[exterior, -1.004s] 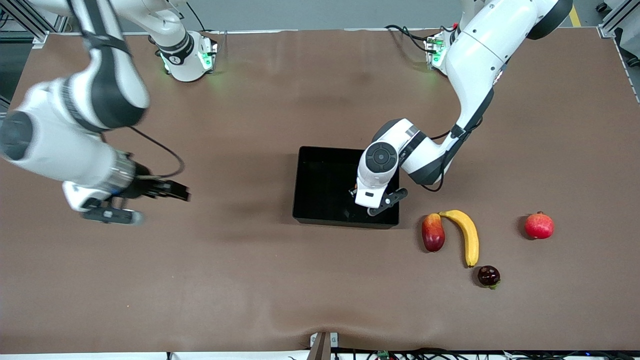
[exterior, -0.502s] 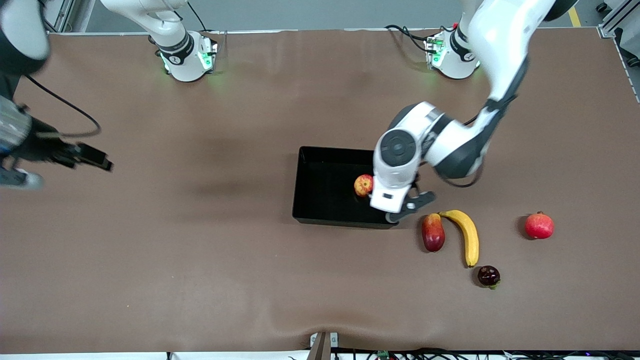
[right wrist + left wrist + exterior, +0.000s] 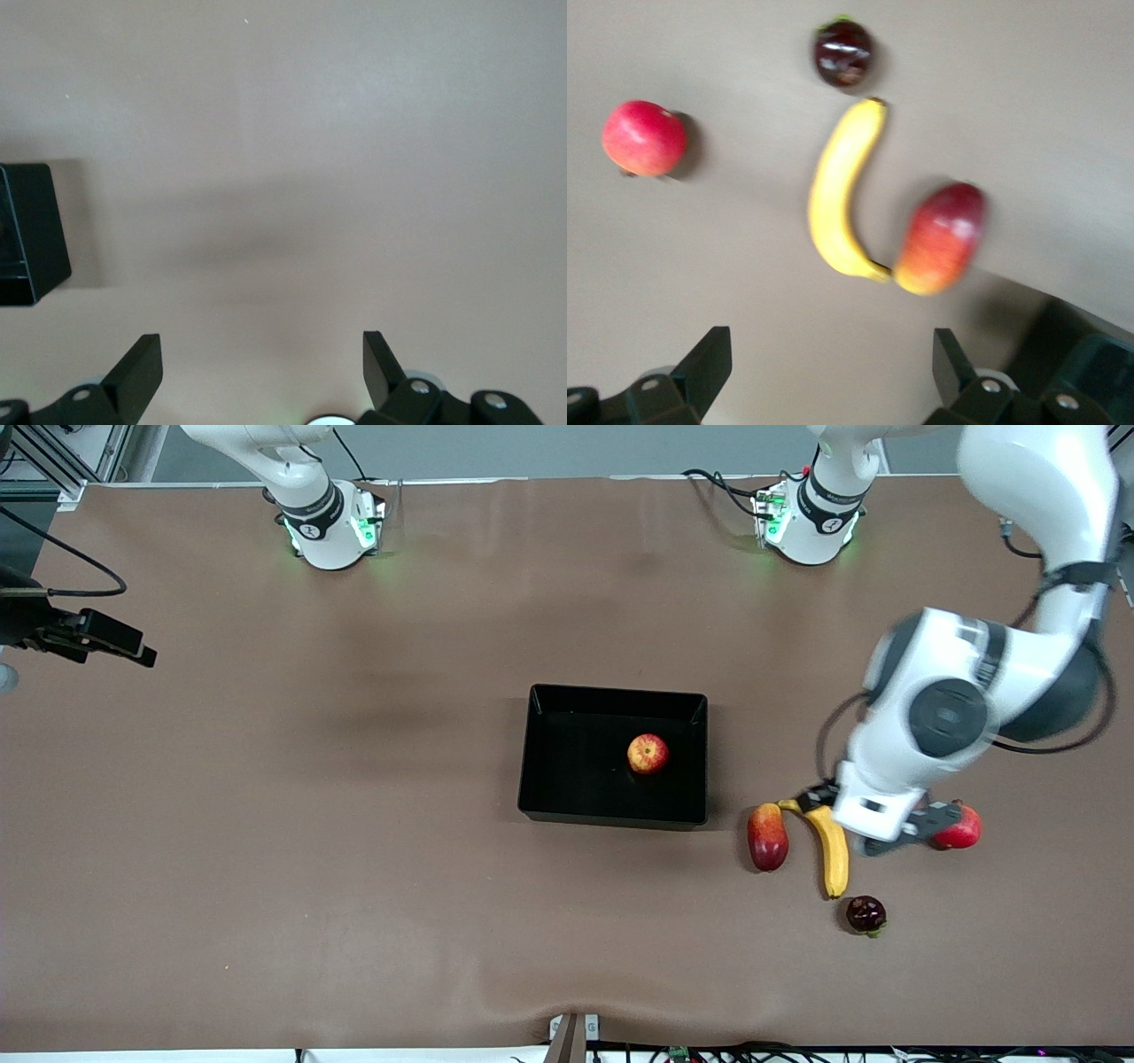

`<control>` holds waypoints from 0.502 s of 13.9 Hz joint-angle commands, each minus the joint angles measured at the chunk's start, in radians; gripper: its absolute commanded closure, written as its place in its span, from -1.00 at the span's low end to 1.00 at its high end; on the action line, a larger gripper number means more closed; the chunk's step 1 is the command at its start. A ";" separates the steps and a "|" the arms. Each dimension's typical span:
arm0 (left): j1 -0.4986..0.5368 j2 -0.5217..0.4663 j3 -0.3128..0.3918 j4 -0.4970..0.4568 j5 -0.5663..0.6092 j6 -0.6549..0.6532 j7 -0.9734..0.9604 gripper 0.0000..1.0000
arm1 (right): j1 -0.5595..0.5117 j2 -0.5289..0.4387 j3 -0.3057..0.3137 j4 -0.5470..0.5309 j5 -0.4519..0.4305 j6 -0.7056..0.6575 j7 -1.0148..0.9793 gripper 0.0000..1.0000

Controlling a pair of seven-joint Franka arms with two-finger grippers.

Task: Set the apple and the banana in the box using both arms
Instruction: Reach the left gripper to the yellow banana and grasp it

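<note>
1. resting in the box (image 3: 540, 753), the apple (image 3: 648, 754) is done; banana (image 3: 831, 850) lies beside the box.
2. left gripper (image 3: 873, 825) hangs over the banana, fingers wide, empty; next it likely descends and pinches.
3. right gripper (image 3: 97, 642) waits well apart from the box, fingers spread, empty.

Box (image 3: 540, 779) sits mid-surface w/ only the apple (image 3: 648, 754) inside, toward the left arm's end; rest of its floor is bare, open from above. Fruit cluster crowds the left arm's end: banana (image 3: 832, 849) touches the red-yellow mango-like fruit (image 3: 767, 836) at its stem end, dark round fruit (image 3: 866, 914) just off its tip, red round fruit (image 3: 961, 829) near. Left pincer (image 3: 873, 819) hangs over banana & red fruit, jaws apart. Gap btwn banana and red fruit looks passable, probably. Right pincer (image 3: 106, 638) spread wide over bare surface (image 3: 310, 886), well apart from everything.
</note>
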 commanded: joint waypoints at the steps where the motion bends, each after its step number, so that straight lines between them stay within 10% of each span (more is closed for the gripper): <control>1: 0.109 -0.003 -0.011 -0.142 -0.007 0.187 0.030 -1.00 | -0.015 0.003 0.033 0.040 -0.061 -0.026 -0.010 -1.00; 7: 0.165 0.129 -0.008 -0.217 -0.007 0.418 0.038 -0.86 | -0.020 0.002 0.022 0.043 -0.067 -0.052 -0.013 -1.00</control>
